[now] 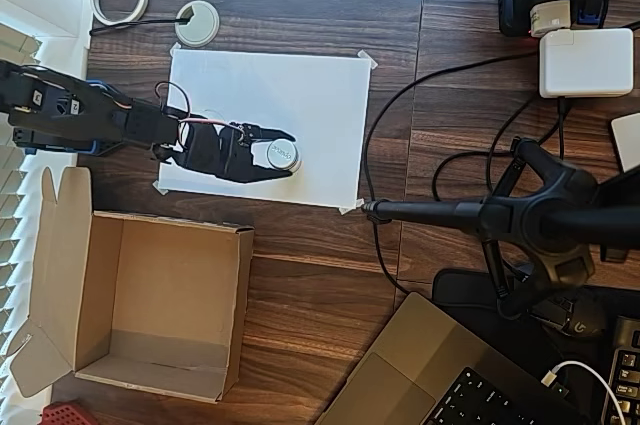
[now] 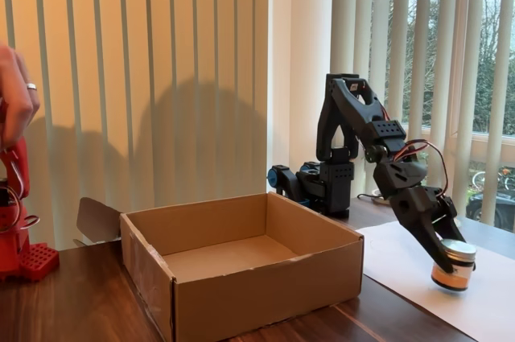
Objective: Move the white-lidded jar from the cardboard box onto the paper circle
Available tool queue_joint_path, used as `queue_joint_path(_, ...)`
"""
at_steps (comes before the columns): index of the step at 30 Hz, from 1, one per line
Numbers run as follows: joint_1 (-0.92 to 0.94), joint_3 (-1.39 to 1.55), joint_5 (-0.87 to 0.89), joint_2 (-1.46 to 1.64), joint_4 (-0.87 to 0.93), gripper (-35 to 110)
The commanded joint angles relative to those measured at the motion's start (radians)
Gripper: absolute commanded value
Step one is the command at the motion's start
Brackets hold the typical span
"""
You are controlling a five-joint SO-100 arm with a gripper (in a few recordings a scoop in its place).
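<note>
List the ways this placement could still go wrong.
1. The gripper is shut on the white-lidded jar, which sits at or just above the white sheet; opening unevenly might drag or tip it.
2. The paper circle cannot be made out beneath the jar and fingers, so the jar may land off the mark.
3. The sheet is only taped at its corners; a sideways nudge on retreat could slide the jar across it.
</note>
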Motion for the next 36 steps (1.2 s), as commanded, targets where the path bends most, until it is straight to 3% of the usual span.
queue_joint_path(1, 0.014, -0.003, -0.021, 0.04, -0.011, 5)
queue_joint_path(36, 0.005, -0.034, -0.002, 0.023, -0.011, 5)
